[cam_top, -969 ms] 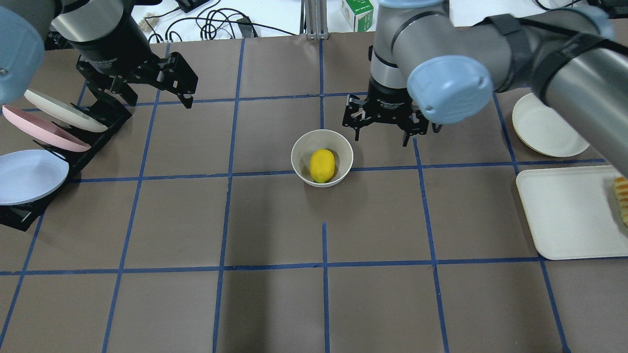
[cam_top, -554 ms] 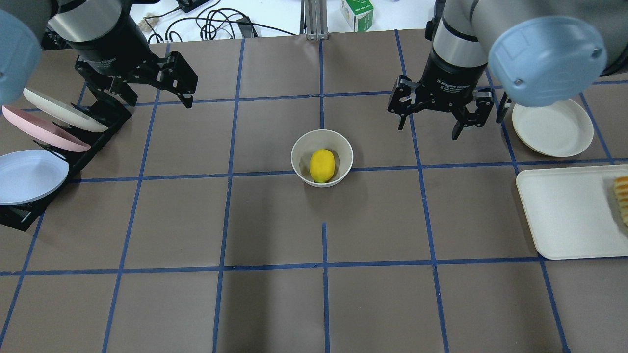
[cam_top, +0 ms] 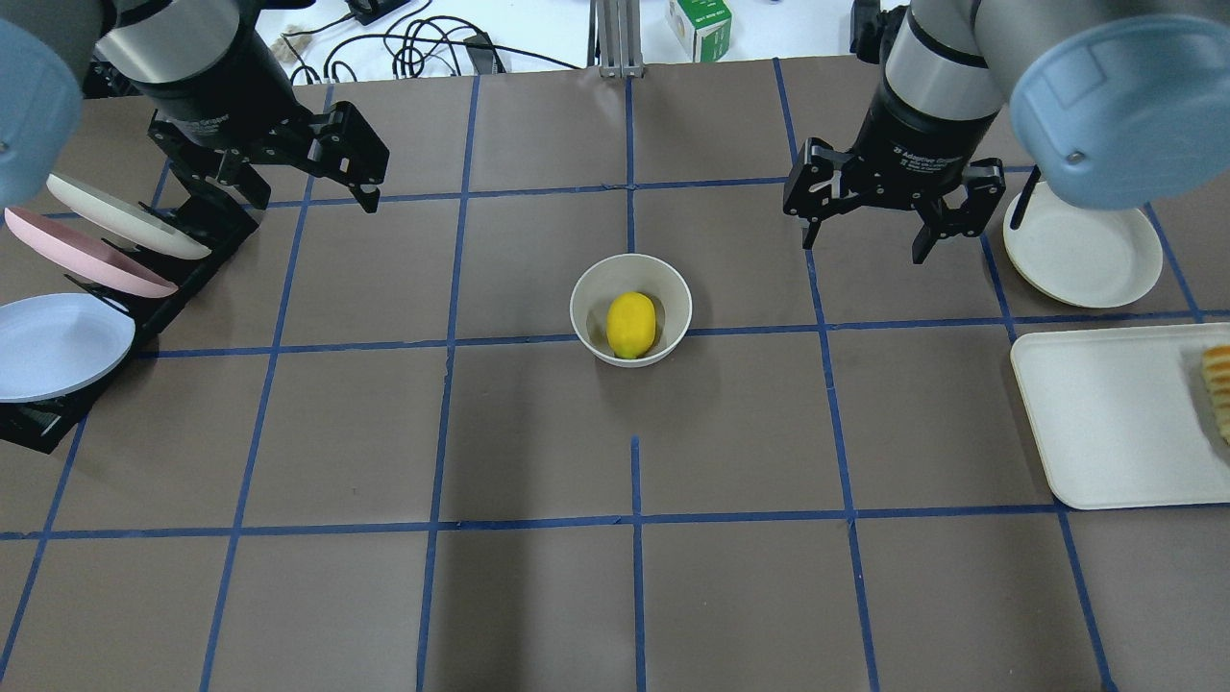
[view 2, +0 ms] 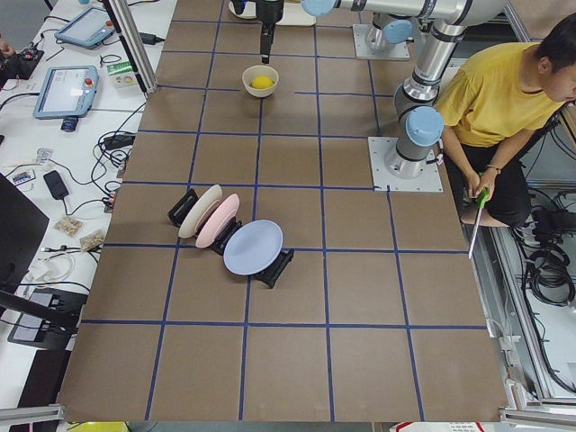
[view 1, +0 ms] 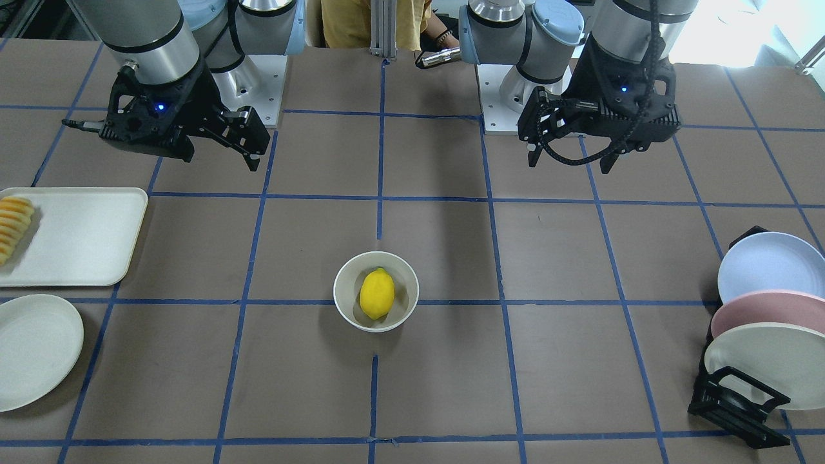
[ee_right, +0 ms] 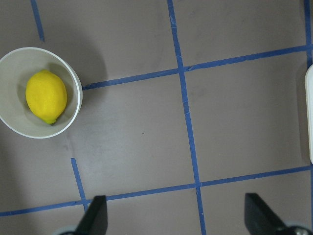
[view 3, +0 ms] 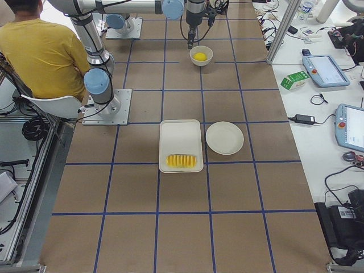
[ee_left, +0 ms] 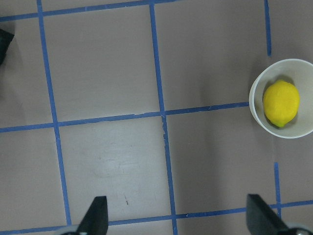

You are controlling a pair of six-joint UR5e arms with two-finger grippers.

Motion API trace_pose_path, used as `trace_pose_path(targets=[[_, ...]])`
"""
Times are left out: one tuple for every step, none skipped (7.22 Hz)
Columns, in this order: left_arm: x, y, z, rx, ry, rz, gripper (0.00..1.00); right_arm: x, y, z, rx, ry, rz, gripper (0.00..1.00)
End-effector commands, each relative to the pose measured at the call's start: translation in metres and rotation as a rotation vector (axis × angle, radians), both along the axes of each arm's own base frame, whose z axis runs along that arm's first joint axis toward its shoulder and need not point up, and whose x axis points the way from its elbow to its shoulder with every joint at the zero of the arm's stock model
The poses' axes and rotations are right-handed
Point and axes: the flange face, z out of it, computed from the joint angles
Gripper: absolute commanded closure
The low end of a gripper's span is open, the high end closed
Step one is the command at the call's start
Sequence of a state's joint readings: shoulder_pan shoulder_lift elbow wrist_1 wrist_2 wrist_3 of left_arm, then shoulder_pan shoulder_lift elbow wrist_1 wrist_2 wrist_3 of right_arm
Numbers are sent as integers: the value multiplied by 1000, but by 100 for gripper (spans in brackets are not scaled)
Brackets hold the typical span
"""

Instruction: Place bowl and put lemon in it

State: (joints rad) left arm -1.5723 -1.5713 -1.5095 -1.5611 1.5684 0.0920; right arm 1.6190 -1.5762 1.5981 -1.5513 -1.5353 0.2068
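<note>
There is one small, deep, glossy cream-white bowl (cam_top: 586,306) and one whole bright yellow oval lemon (cam_top: 631,325). Off to the sides are three pastel plates, one cream (cam_top: 125,216), one pink (cam_top: 86,252) and one pale blue (cam_top: 58,344). They stand tilted in a single black rack (cam_top: 207,245). One flat cream-white plate (cam_top: 1081,255) lies just beside one rectangular cream tray (cam_top: 1105,413), which carries one ridged, golden-yellow piece of bread.

The bowl stands upright near the middle of the brown table (cam_top: 538,432), across a blue tape line of the grid. Its walls are plain and its rim is round and even. The lemon lies on its side inside the bowl and fills much of the bottom. Its skin is smooth and evenly yellow, and it has a small pointed nub at one end.

The left gripper (view 1: 568,164) hangs above the table with its two fingers spread wide and nothing between them. The right gripper (cam_top: 865,248) is likewise spread and empty. Both are well apart from the bowl, one to each side.
</note>
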Motion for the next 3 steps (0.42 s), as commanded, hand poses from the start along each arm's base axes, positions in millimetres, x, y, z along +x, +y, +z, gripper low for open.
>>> trace_pose_path(targets=[[0, -1, -2, 5, 1, 1, 0, -1, 6, 6, -4, 3, 8, 0], [0, -1, -1, 3, 1, 1, 0, -1, 5, 6, -7, 3, 30, 0], [0, -1, -2, 4, 1, 1, 0, -4, 5, 6, -10, 28, 43, 0]])
